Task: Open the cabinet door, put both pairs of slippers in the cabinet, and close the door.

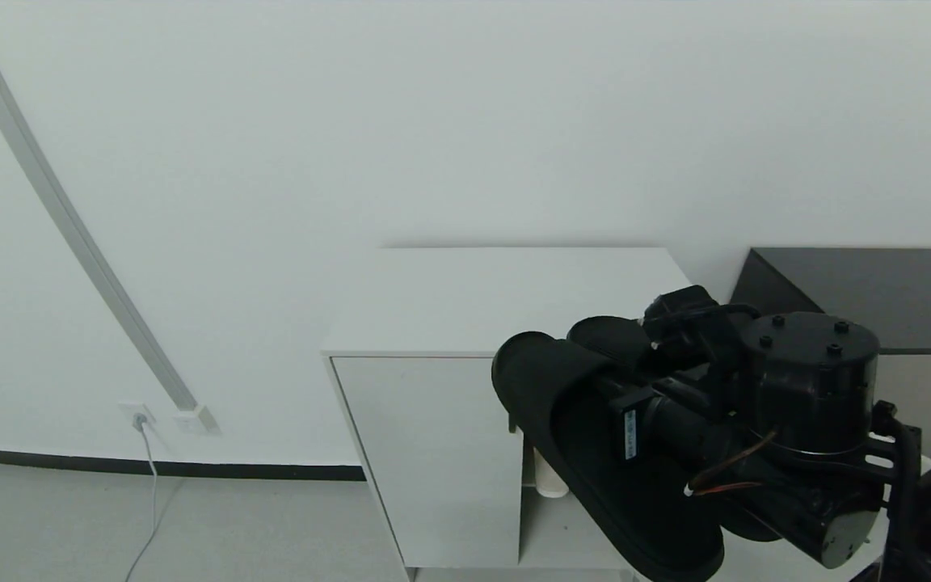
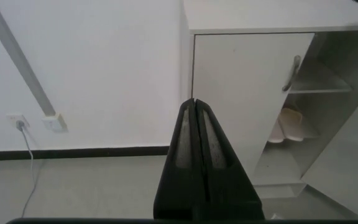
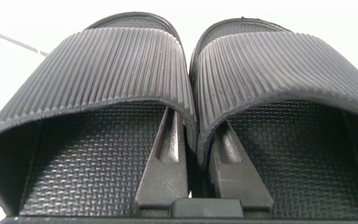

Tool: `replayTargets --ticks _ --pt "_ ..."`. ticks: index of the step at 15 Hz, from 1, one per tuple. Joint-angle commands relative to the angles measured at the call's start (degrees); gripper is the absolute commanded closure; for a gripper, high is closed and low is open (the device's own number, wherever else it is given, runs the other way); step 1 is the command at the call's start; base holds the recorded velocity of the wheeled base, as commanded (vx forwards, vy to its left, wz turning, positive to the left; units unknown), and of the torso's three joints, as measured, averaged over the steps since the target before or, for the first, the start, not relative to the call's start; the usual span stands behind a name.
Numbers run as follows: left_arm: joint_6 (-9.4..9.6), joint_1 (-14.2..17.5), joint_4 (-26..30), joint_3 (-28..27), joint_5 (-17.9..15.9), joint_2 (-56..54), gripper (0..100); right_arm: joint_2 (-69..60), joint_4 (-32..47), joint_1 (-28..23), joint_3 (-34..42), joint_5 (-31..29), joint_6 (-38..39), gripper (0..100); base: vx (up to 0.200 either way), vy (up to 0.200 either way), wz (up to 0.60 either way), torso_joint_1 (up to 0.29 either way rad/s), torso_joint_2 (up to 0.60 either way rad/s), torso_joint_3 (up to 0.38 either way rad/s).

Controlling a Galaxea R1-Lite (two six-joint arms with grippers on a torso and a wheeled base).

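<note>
- Right gripper [image 3: 197, 124]: narrow, with one finger inside each of the black slippers [image 3: 123, 68], pinching their adjoining inner walls. The pair sits lower right in the head view, in front of the white cabinet [image 1: 433, 436].
- Left gripper [image 2: 195, 109]: fingers pressed together, holding nothing, lower centre of the left wrist view.
- Pale slippers [image 2: 291, 124]: on a shelf in the cabinet's open compartment.

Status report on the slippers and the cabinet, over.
Left gripper shut, empty. Right gripper shut on black slippers, in front of the cabinet. It stands open, pale slippers already inside. Nothing seen blocking the opening.
</note>
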Motion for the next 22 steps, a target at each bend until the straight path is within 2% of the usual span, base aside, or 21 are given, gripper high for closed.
replayTargets --ticks 1,3,22 --pt "-0.01 0.00 -0.01 0.01 0.07 0.07 100 -0.09 -0.14 0.14 0.32 -0.01 -0.16 100 0.000 -0.200 0.00 -0.002 0.00 0.002" --pt "-0.01 0.00 -0.01 0.01 -0.02 0.07 100 -0.44 -0.23 0.22 0.76 -0.01 -0.16 100 0.000 -0.200 0.00 0.002 0.00 0.002" --pt "-0.01 0.00 -0.01 0.01 -0.02 0.07 100 -0.44 -1.19 0.14 2.17 -0.01 -1.31 100 0.000 0.000 0.00 -0.006 0.01 0.007"
